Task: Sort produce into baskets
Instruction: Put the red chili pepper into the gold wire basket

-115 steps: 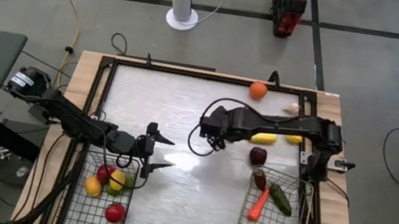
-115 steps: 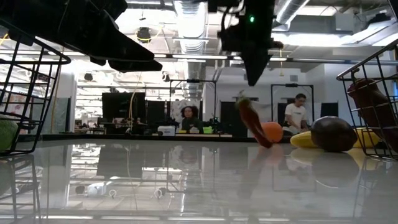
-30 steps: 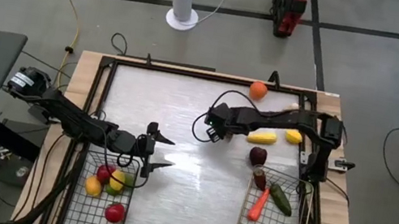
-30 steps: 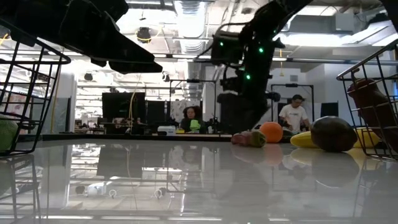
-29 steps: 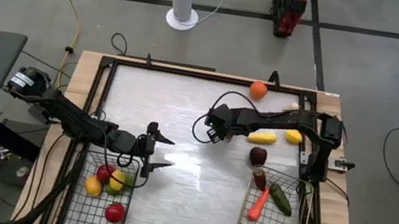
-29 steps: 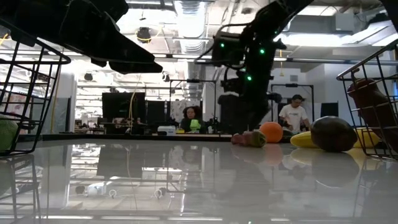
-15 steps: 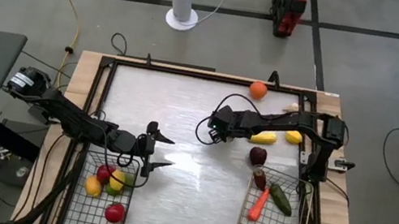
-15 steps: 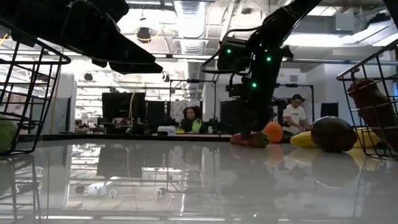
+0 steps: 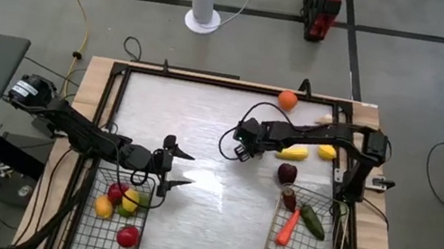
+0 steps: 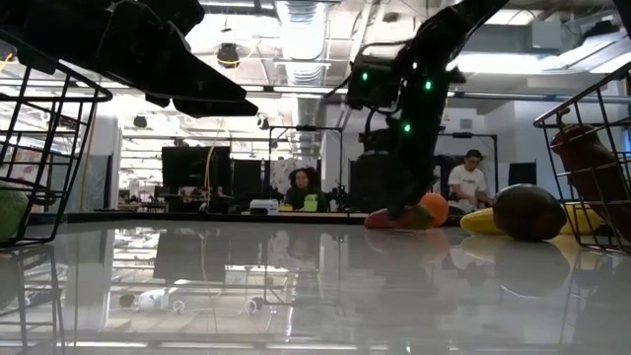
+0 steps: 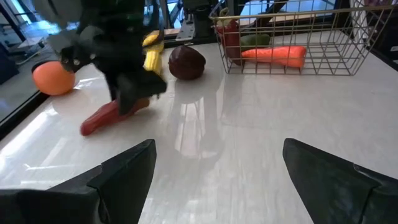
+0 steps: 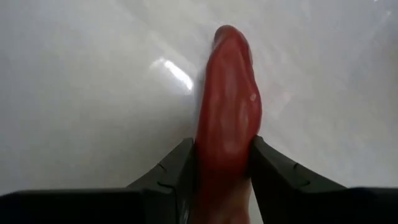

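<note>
The right pincer [image 12: 222,163] is down on the surface [image 9: 206,113] near its middle, toward the far edge, clenched on a red pepper [image 12: 227,106]. The pepper lies flat, its near end between the two fingers [image 12: 174,168], both of which touch it, and its tip points away from the pincer. An orange [image 11: 53,78] sits by the far edge; a plum [image 11: 187,62] and what looks like corn [image 11: 153,55] lie on the near side of the right arm. The right basket [image 9: 302,239] holds a carrot [image 9: 287,227] and other pieces. The left pincer [image 9: 181,170] hangs released just off the far right corner of the left basket [image 9: 110,215].
</note>
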